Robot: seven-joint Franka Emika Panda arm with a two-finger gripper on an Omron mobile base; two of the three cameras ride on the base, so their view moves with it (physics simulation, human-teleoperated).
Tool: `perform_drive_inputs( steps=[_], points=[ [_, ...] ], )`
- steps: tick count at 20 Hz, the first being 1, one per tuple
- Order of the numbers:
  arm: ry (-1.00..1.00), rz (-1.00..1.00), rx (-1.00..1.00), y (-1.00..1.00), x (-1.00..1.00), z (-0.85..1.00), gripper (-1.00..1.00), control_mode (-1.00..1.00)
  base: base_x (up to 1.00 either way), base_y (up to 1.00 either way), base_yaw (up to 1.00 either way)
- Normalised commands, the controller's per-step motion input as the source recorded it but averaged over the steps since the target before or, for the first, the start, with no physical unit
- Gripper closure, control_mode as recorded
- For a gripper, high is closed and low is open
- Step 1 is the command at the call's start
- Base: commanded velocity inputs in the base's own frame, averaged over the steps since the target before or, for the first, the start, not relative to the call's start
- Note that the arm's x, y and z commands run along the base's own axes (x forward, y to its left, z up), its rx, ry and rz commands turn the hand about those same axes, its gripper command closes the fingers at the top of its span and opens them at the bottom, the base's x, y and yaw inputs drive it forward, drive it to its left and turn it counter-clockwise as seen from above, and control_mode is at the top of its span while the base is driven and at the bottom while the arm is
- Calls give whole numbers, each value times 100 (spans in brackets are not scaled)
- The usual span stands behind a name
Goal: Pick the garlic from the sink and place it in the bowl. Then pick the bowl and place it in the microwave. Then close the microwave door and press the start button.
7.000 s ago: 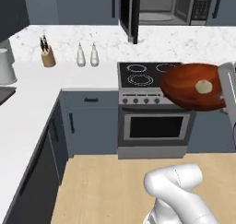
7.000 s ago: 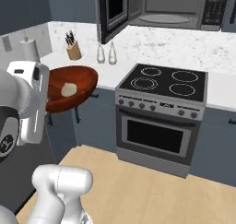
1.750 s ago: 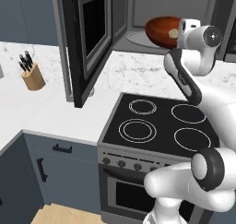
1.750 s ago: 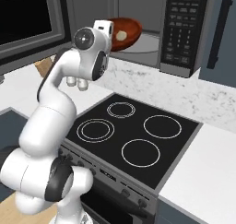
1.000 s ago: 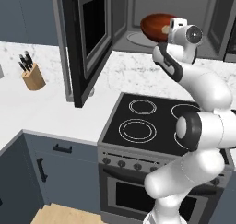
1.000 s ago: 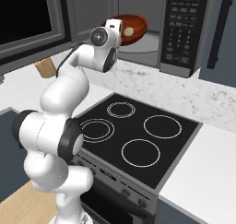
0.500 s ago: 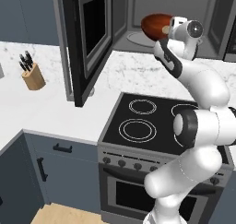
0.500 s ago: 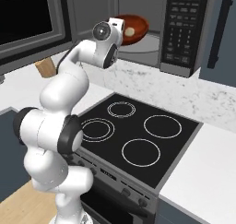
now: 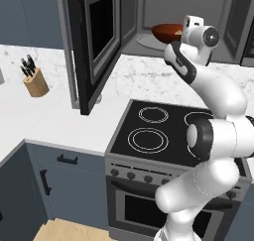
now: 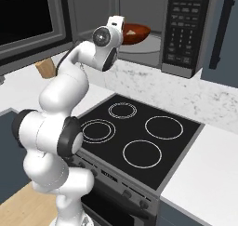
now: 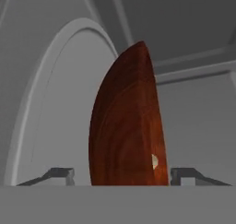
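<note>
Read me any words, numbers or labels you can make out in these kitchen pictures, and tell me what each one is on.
No text can be read anywhere.
Keypad on the microwave: rows of button markings, too small and blurred to read.
Knobs on the stove: no legible marks.
The bowl and knife block: no labels.

Glossy white, rounded arm segments (image 9: 218,91) stacked like fat tubes; dark grey bands at the joints (image 10: 69,141); round dark cap with a pale centre on the wrist (image 9: 212,37); small white block at 11 o'clock of that cap; two dark finger tips (image 11: 59,174).
</note>
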Motion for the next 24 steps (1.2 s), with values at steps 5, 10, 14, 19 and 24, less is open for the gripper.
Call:
perform_drive_inputs(
  steps=[5, 10, 14, 19, 24],
  points=[
    [-9, 0, 0, 11, -64, 28, -100, -100, 0, 0, 0],
    [-4, 0, 0, 7, -95, 26, -100, -100, 0, 0, 0],
    [4, 0, 6, 9, -100, 30, -100, -100, 0, 0, 0],
    [3, 0, 4, 19, -100, 20, -100, -100, 0, 0, 0],
    [-1, 6, 0, 19, -100, 0, -100, -100, 0, 0, 0]
  ],
)
